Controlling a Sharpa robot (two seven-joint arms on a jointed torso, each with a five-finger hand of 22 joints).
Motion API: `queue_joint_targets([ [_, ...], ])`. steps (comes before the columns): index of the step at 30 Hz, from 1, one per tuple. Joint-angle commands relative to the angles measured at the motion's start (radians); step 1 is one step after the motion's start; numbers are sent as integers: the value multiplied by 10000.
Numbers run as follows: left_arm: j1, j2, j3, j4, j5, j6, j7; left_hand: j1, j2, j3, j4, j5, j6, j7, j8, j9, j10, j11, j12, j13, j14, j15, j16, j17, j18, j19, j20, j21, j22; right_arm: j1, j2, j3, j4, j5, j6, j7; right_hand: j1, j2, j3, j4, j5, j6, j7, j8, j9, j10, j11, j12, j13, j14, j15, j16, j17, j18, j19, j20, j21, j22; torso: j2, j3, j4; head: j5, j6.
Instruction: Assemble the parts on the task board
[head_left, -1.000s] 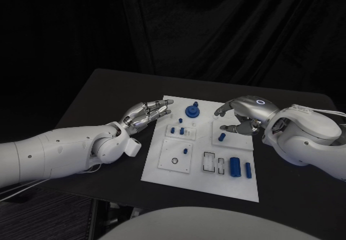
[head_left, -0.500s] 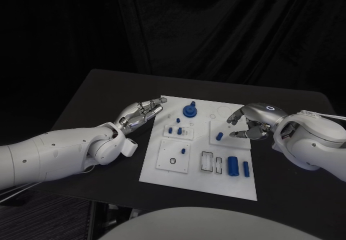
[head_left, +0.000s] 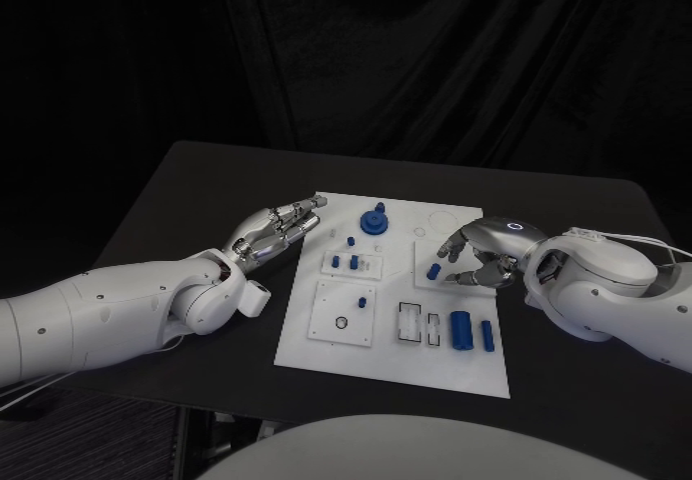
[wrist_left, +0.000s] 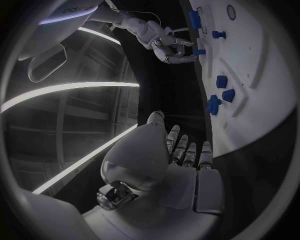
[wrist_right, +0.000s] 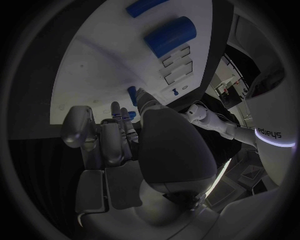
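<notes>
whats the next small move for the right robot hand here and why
Probably ease the right robot hand a little further in and close its fingertips on the small blue peg on the task board. The fingers are curled right beside that peg but seem not to grip it yet. The left robot hand rests open at the board's edge, out of the way.

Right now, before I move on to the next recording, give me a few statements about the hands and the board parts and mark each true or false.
1. The left hand holds a blue part. False: it holds nothing, fingers extended at the task board's left edge.
2. The right hand is over the board, fingertips by a small blue peg. True.
3. A large blue cylinder lies near the board's front edge. True.
4. The blue knob part stands off the board on the black table. False: it stands on the board, near its far edge.
</notes>
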Motion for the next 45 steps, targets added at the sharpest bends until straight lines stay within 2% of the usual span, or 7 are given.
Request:
queue_joint_targets([
  [1,-28,32,9,10,-54,222,1413,113,42,68,5,49,104,116,5,18,-11,82,7,-6,13,115,-37,-10,147,-6,111,-23,12,-69,130,5,-140,-65,180,25,133,11,18,-91,135,41,-18,-40,-38,68,4,-75,-42,-12,-58,-61,-40,-91,-29,-60,-84,1419,11,8,3,-4,-1],
  [12,-148,17,9,24,-54,372,1298,230,91,129,-6,116,465,381,65,59,79,282,129,9,13,236,-37,-10,141,-1,209,-19,23,-227,566,6,-443,-67,193,143,140,77,69,-36,144,292,-229,56,-77,430,-61,-54,-103,27,-103,9,49,-103,-4,-88,28,1443,-1,-25,23,6,-1],
  [16,-192,33,10,5,-54,459,1257,354,114,195,-28,175,963,641,156,117,203,498,263,27,13,417,-37,-10,118,14,373,-6,66,-252,654,6,-528,-67,164,161,182,125,126,-23,145,340,-270,66,-94,571,-96,-53,-126,55,-133,41,86,-110,20,-111,87,1455,2,-30,30,22,-1],
  [18,-214,36,10,-2,-54,482,1245,380,115,209,-34,198,980,651,157,116,212,518,268,26,13,445,-37,-10,120,19,404,-2,81,-260,695,6,-560,-67,154,169,422,140,385,-72,784,479,-327,99,-116,758,-123,-175,-230,70,-180,52,95,-122,33,-156,133,1461,4,-31,35,28,-1],
  [21,-234,21,10,3,-54,500,1232,386,114,212,-35,204,978,651,157,116,211,519,267,26,13,449,-37,-10,122,20,410,0,86,-266,739,6,-586,-67,94,198,491,146,491,-81,863,583,-401,140,-107,834,-139,-217,-264,82,-186,68,117,-124,43,-170,169,1468,10,-37,33,41,-1],
  [32,-269,-9,10,2,-54,554,1188,409,109,222,-36,219,935,625,140,106,182,508,232,18,13,453,-37,-10,134,23,434,2,92,-273,781,7,-586,-67,-717,541,746,356,854,-331,960,2428,-383,1135,527,1963,-528,42,-159,170,-500,145,232,-154,125,-436,433,1516,2,-21,7,145,-1],
  [45,-286,16,10,-22,-54,607,1131,425,119,234,-36,229,958,634,143,108,167,501,219,15,13,455,-37,-10,146,26,452,4,100,-111,461,12,-129,-67,-1032,474,740,345,771,-579,816,2803,-531,1556,1136,2546,-710,-79,-169,105,-651,-78,-34,-129,59,-584,279,1470,-23,-17,-5,269,-1],
])
